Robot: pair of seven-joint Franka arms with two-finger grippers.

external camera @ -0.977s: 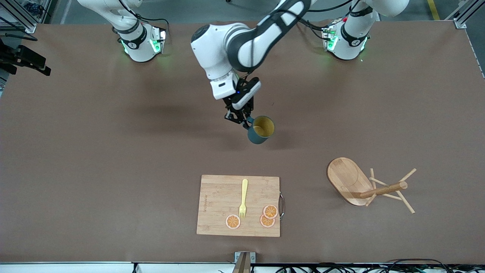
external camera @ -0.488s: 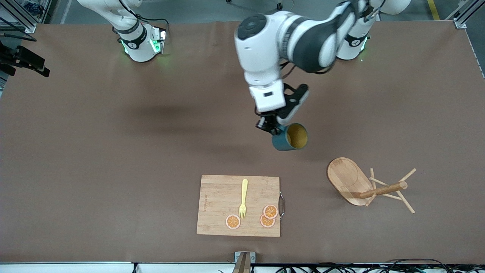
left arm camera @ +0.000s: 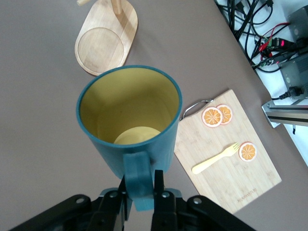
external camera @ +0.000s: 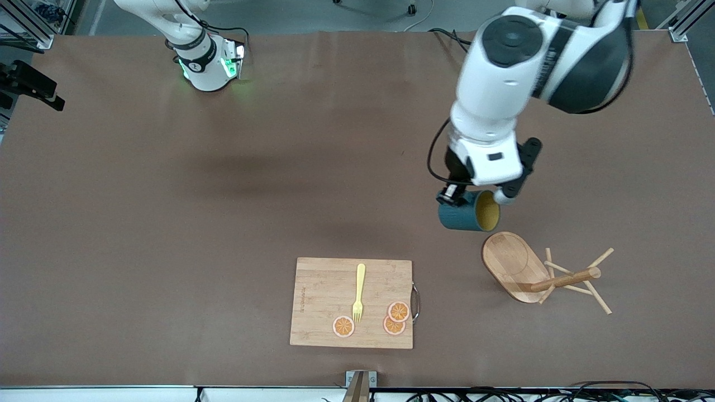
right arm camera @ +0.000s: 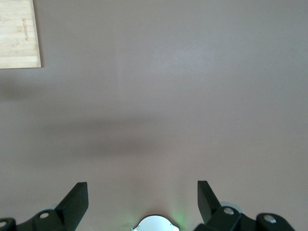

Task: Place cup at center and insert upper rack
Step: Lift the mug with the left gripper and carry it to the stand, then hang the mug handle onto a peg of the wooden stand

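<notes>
Left end effector [left arm camera: 142, 192] clenched on cup [external camera: 468, 211] handle, airborne right of frame centre above upper rack [external camera: 516, 267]. Right end effector [right arm camera: 142, 199] spread, waiting. Lower gently, upright, onto upper rack.

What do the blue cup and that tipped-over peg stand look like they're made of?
The cup, held by its handle in the left gripper, looks like matte plastic or bamboo fibre: smooth, dull teal outside, ochre inside. The upper rack looks like pale unpainted wood, with visible grain.
</notes>
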